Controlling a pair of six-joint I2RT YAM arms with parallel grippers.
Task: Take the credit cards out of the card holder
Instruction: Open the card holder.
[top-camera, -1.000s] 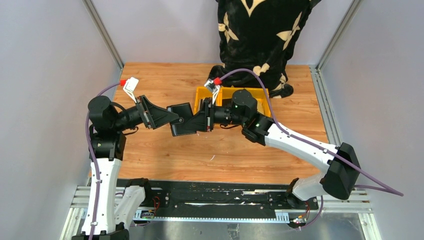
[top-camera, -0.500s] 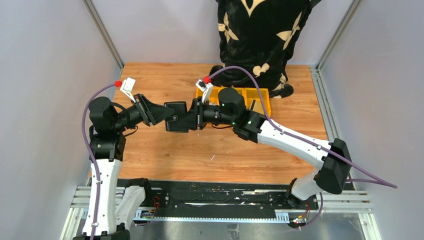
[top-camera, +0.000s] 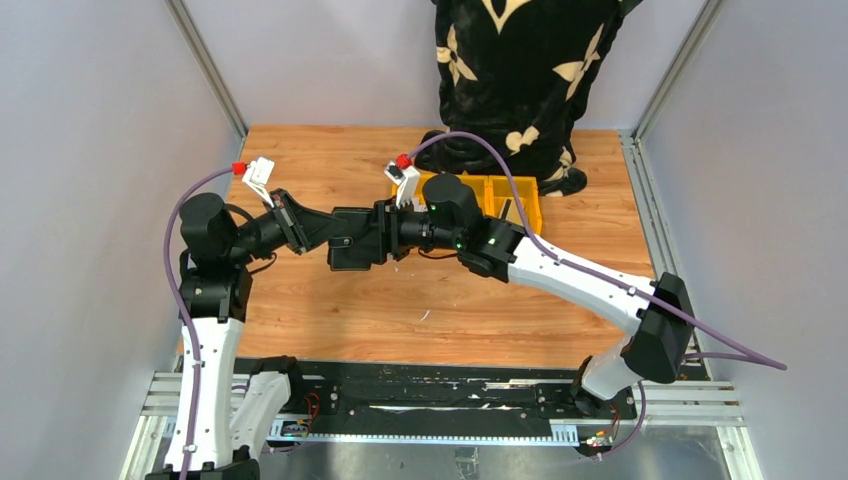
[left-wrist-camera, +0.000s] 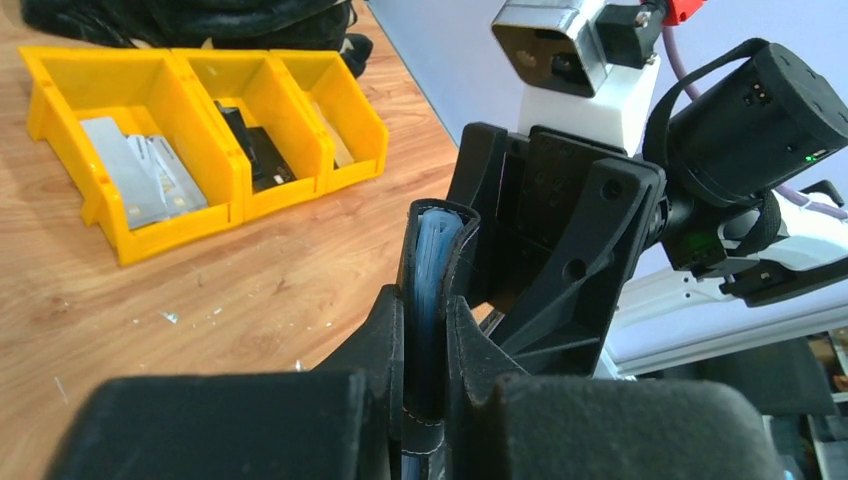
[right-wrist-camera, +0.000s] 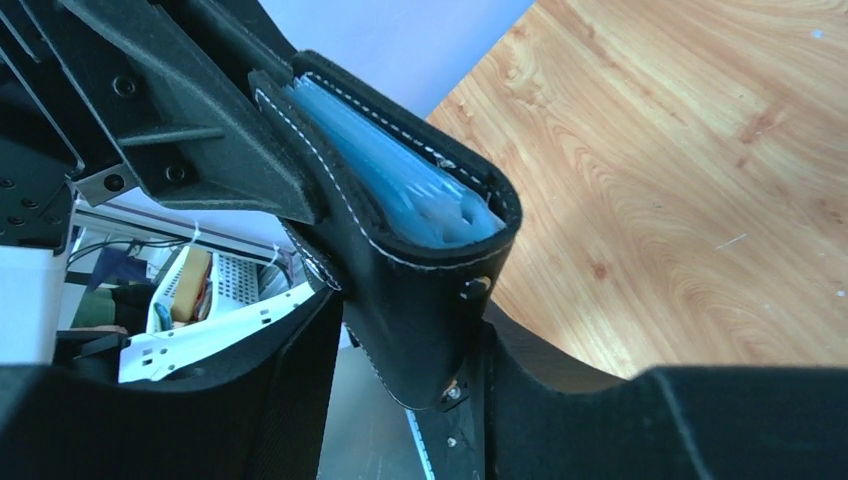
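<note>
- The card holder (right-wrist-camera: 420, 300) is in mid-air above the table (right-wrist-camera: 700, 150), between the two grippers, which meet tip to tip.
- It is folded shut, with its open edge showing a stack of blue sleeves (right-wrist-camera: 400, 180). I cannot tell whether any cards sit among them.
- The left gripper (left-wrist-camera: 423, 305) is clamped on the holder, with one finger pressed flat on each leather face.
- The right gripper (right-wrist-camera: 410, 330) straddles the holder's other end with its jaws parted. One finger lies against the leather, and a sliver of gap shows beside the other.
- A yellow bin (left-wrist-camera: 120, 250) with three compartments stands on the table behind the right arm, near the far edge.
- Flat grey cards (left-wrist-camera: 135, 170) lie in the bin's end compartment, the leftmost one in the left wrist view.
- A dark item (left-wrist-camera: 255, 150) lies in the middle compartment. It is too small to identify.
- A black cloth (top-camera: 520, 70) with a pale pattern hangs at the far edge of the table, just behind the bin.
</note>
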